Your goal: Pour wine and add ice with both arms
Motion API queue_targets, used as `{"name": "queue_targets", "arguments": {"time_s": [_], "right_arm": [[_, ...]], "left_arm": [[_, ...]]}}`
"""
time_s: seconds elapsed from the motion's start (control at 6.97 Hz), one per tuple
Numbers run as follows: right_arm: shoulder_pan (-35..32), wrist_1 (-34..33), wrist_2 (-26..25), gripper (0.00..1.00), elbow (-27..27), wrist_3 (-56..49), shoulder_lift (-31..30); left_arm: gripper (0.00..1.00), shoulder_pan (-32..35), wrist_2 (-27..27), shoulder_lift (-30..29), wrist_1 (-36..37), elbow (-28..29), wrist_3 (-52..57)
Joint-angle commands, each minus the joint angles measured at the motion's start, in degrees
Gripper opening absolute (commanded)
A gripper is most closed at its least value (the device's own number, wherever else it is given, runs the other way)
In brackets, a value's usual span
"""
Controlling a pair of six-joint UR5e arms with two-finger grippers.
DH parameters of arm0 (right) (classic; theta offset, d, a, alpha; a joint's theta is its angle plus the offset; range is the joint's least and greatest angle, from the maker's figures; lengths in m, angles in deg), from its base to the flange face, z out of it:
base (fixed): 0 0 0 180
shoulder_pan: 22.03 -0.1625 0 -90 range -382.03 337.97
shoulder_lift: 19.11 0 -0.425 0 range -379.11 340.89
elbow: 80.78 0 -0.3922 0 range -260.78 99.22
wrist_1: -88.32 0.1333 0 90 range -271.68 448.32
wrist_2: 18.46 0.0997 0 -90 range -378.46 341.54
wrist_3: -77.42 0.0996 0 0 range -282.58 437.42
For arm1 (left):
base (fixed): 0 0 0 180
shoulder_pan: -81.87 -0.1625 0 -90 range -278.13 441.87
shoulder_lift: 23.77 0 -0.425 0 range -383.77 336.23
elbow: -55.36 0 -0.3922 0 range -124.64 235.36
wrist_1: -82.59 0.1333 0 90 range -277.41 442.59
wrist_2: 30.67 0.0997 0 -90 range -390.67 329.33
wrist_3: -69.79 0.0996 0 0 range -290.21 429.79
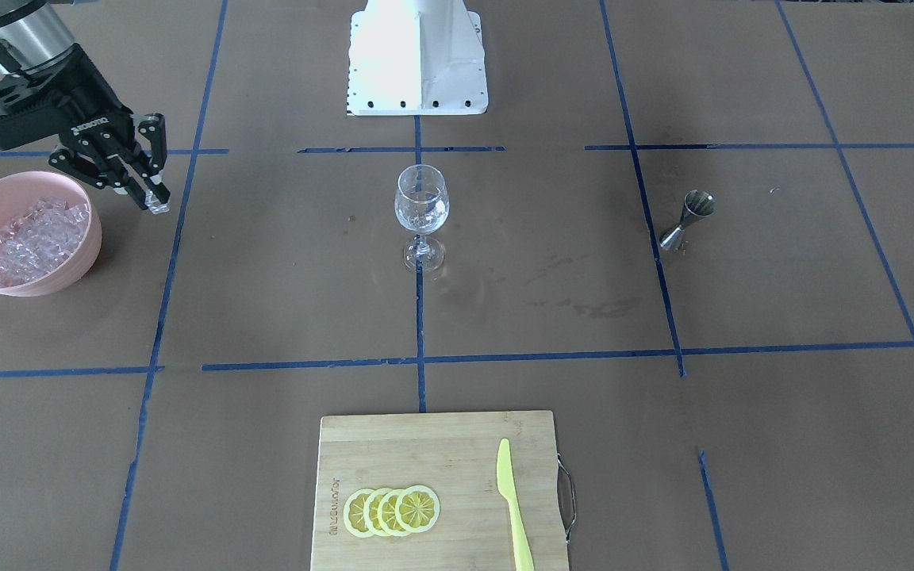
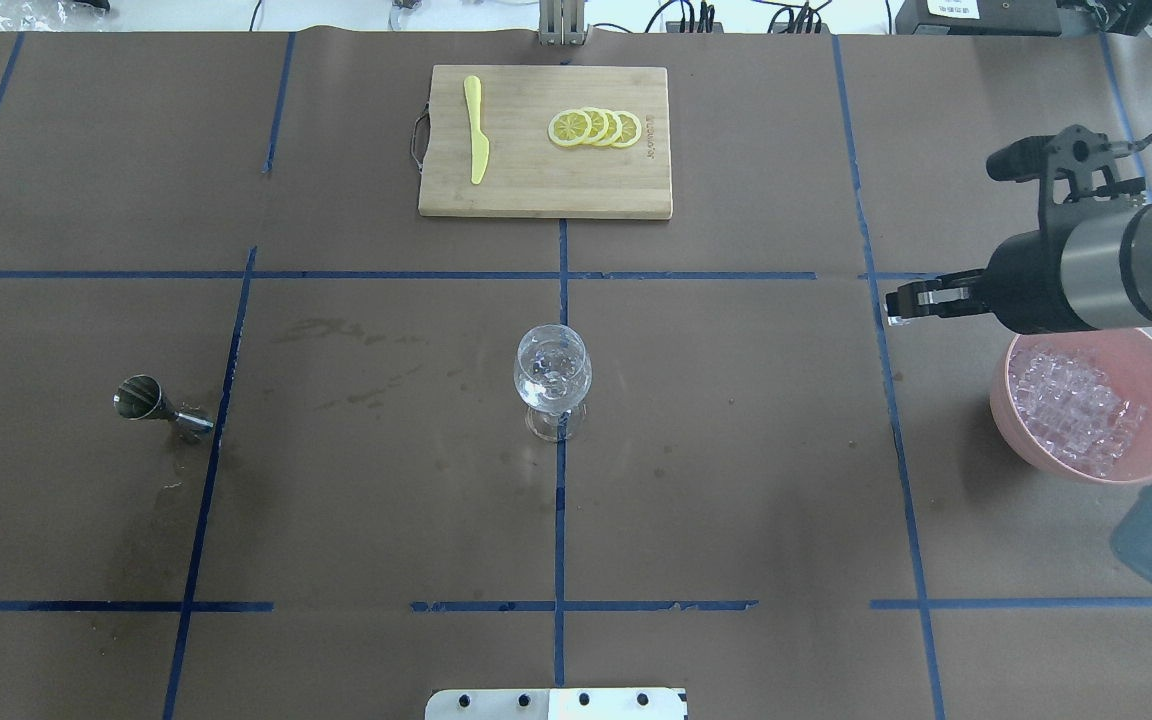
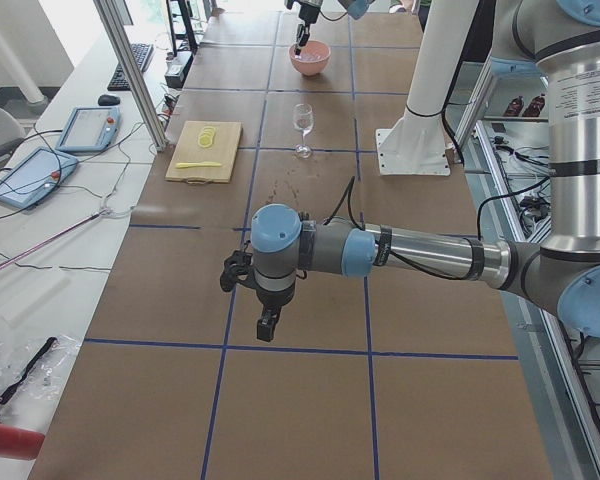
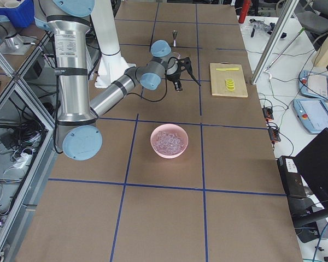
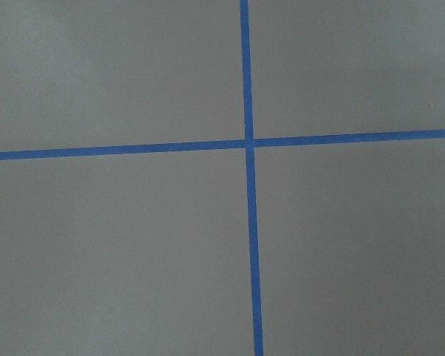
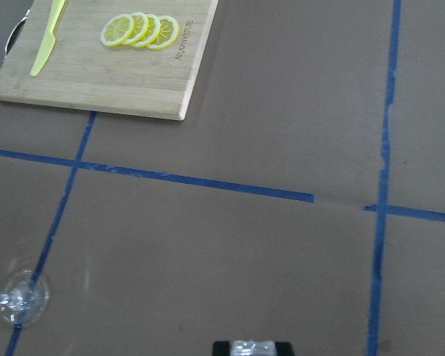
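Note:
My right gripper (image 1: 154, 201) is shut on one clear ice cube (image 1: 159, 208). It hangs above the table just beside the pink bowl (image 1: 86, 255), on the side towards the wine glass (image 1: 421, 208). The bowl holds a heap of ice (image 1: 32, 236). In the overhead view the right gripper (image 2: 898, 305) is left of the bowl (image 2: 1021, 432). The cube shows at the bottom edge of the right wrist view (image 6: 252, 347). The glass (image 2: 552, 378) stands upright at the table's middle with glassy glints inside. My left gripper (image 3: 266, 328) shows only in the exterior left view, pointing down over bare table; I cannot tell whether it is open.
A steel jigger (image 1: 687, 220) stands upright on the robot's left half. A bamboo cutting board (image 1: 425, 444) on the far side carries several lemon slices (image 1: 391, 511) and a yellow knife (image 1: 512, 507). The white pedestal (image 1: 417, 55) stands at the robot's edge.

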Motion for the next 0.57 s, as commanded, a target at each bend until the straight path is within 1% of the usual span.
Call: {"name": "queue_targets", "arguments": {"time_s": [0.0,0.14,0.29,0.43], "right_arm": [[8.2,-19.3,-7.5,0.00,0.7,5.9,15.8],[12.5,-28.5,-11.5,0.00,0.6,8.0,22.7],[15.0,-30.0,-12.3,0.00,-0.5,8.3,25.9],[16.9,-30.1,-14.6,0.00,-2.8,10.8,29.1]], "left_arm": [[1.00,0.2,-0.3,1.7,0.3,0.3,2.7],[1.00,0.3,-0.4,2.0,0.3,0.5,2.7],[1.00,0.4,-0.3,2.0,0.3,0.5,2.7],[1.00,0.4,-0.3,2.0,0.3,0.5,2.7]]}}
